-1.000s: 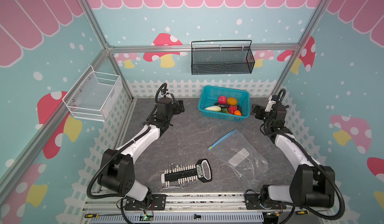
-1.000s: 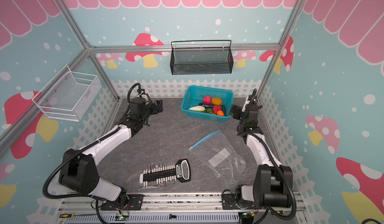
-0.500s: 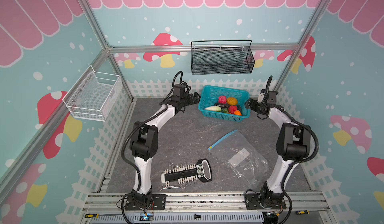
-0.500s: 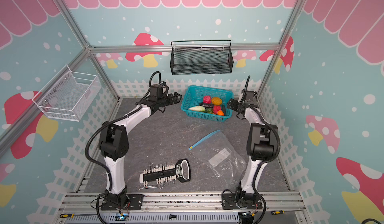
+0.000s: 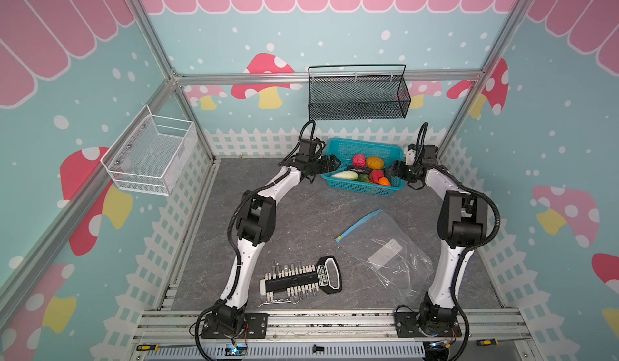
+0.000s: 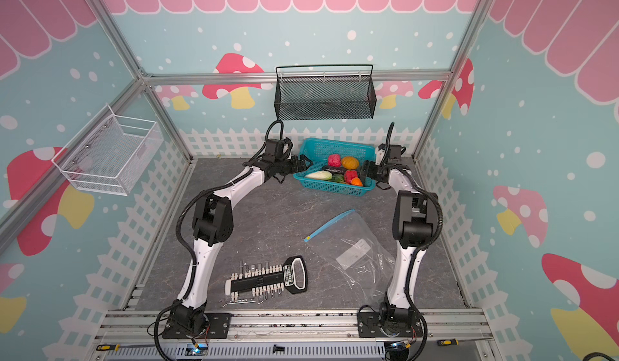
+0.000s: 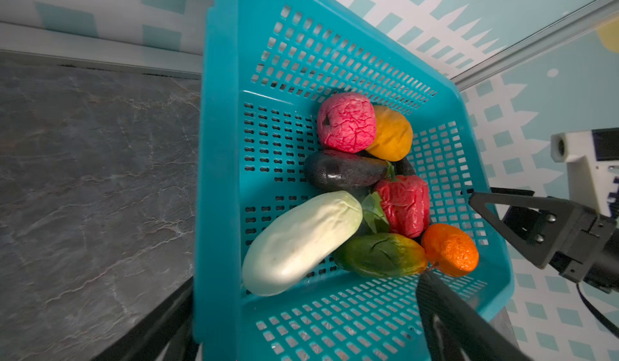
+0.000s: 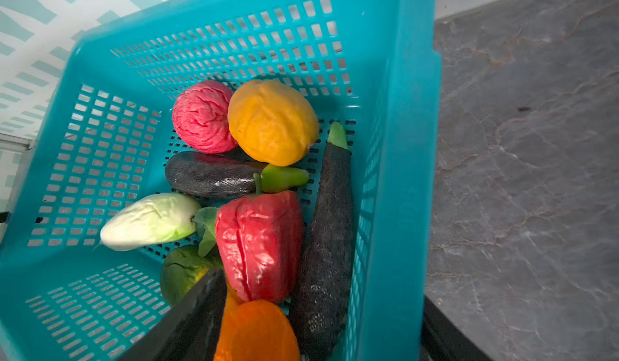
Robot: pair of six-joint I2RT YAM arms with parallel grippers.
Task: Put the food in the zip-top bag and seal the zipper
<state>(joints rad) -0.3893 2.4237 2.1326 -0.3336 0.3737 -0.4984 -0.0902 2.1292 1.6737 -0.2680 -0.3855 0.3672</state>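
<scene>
Both the left end effector (image 5: pixel 335 165) and right end effector (image 5: pixel 393 171) are held parted astride basket (image 5: pixel 361 190) walls, likely to grip and move the basket.

Bright, even light is falling from above, leaving only faint shadows on the table (image 5: pixel 301 208). The bag (image 5: pixel 395 262) is catching small glints. In the wrist views the pepper (image 8: pixel 261 242) is shining with glare, the near fingers (image 8: pixel 191 319) are blurring, and the basket (image 7: pixel 217 175) is stretching toward the edges.
</scene>
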